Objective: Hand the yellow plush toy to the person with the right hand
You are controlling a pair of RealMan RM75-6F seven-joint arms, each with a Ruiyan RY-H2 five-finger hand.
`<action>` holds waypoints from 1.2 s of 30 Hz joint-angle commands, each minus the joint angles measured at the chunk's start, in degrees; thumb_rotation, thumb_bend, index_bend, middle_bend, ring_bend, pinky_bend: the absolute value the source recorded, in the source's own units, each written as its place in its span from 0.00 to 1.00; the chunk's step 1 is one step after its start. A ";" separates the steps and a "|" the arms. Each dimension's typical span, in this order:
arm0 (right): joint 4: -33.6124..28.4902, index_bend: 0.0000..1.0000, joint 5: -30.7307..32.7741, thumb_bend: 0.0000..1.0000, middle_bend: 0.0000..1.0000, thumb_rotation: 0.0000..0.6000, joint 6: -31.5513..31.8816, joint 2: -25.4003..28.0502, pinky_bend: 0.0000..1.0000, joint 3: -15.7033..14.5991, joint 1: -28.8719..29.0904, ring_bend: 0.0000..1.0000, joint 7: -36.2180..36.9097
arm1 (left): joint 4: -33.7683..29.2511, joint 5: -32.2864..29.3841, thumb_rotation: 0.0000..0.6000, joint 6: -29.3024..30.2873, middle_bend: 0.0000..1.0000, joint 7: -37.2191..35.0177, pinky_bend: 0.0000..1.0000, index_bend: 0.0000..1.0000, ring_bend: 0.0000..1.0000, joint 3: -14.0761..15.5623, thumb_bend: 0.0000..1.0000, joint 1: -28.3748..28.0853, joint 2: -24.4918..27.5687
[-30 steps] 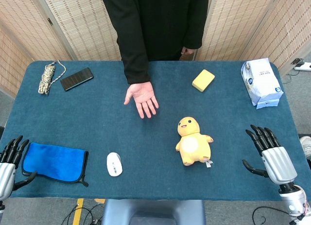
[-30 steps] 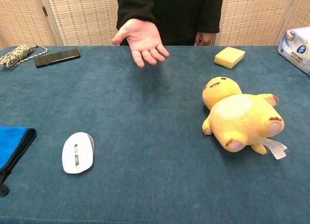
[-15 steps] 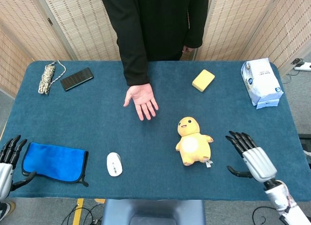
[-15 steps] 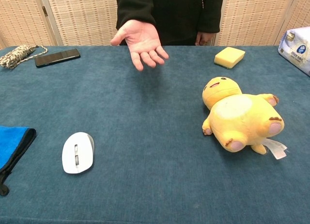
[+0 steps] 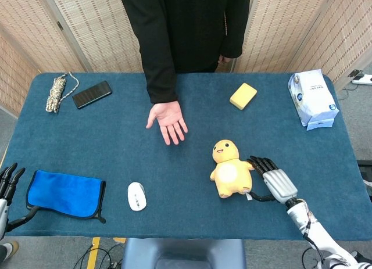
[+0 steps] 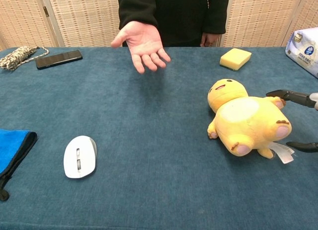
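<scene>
One risk we are facing: our right hand (image 5: pixel 272 180), fingers spread and holding nothing, is sitting at three o'clock of the yellow plush toy (image 5: pixel 231 171) lying mid-desk, and a shallow grab could be nudging it away.

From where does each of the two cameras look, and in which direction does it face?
Head view: sits high, looks steeply down on the table; shows both robot hands, the left hand at the near-left edge, the right hand beside the yellow plush toy.
Chest view: sits low, looks across the table toward the person; shows only right fingertips.
Shared: toy, person's open palm, white mouse.
</scene>
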 commanded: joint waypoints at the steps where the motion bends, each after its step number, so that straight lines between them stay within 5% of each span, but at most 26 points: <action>1: 4.28 0.00 -0.91 0.20 0.00 1.00 -0.75 -3.47 0.00 -0.44 1.56 0.00 2.97 | 0.00 0.00 1.00 -0.03 0.05 -0.01 0.26 0.00 0.07 -0.01 0.24 -0.01 -0.01; 4: 6.55 0.00 -2.16 0.22 0.00 1.00 0.91 -5.31 0.01 -0.60 1.85 0.00 3.58 | 0.04 -0.03 1.00 -0.17 0.05 0.04 0.26 0.00 0.07 -0.02 0.24 -0.06 -0.01; 6: 8.01 0.00 -2.68 0.26 0.05 1.00 3.27 -6.91 0.16 -0.07 1.69 0.06 3.69 | 0.01 -0.02 1.00 -0.28 0.05 0.01 0.26 0.00 0.07 -0.01 0.24 -0.10 0.01; 8: 9.64 0.11 -3.25 0.30 0.23 1.00 5.45 -8.56 0.36 0.37 1.56 0.20 3.63 | -0.01 0.01 1.00 -0.25 0.05 -0.07 0.26 0.00 0.07 -0.02 0.24 -0.10 0.03; 10: 11.47 0.31 -4.34 0.36 0.44 1.00 8.02 -10.16 0.55 0.56 1.50 0.39 4.63 | -0.01 0.16 1.00 -0.13 0.05 -0.10 0.26 0.00 0.07 0.00 0.24 -0.06 0.02; 14: 13.42 0.55 -6.03 0.43 0.64 1.00 12.64 -11.50 0.77 0.74 1.11 0.59 5.60 | 0.06 0.44 1.00 0.01 0.05 0.07 0.26 0.00 0.07 0.12 0.24 0.02 -0.05; 20: 11.46 0.61 -6.96 0.47 0.68 1.00 19.09 -9.61 0.82 1.88 0.07 0.64 7.02 | 0.02 0.46 1.00 0.03 0.05 0.21 0.26 0.00 0.07 0.13 0.24 0.07 -0.07; 28: 0.56 0.62 -6.43 0.47 0.68 1.00 24.54 -3.99 0.82 7.04 1.01 0.64 5.41 | -0.18 0.79 1.00 -0.40 0.05 0.72 0.26 0.00 0.07 0.26 0.24 -0.15 -0.24; 36: -8.76 0.62 -0.24 0.46 0.68 1.00 16.41 -3.23 0.82 15.73 9.24 0.64 -1.52 | -0.04 0.07 1.00 -1.54 0.05 -0.70 0.26 0.00 0.07 0.03 0.24 -0.74 0.10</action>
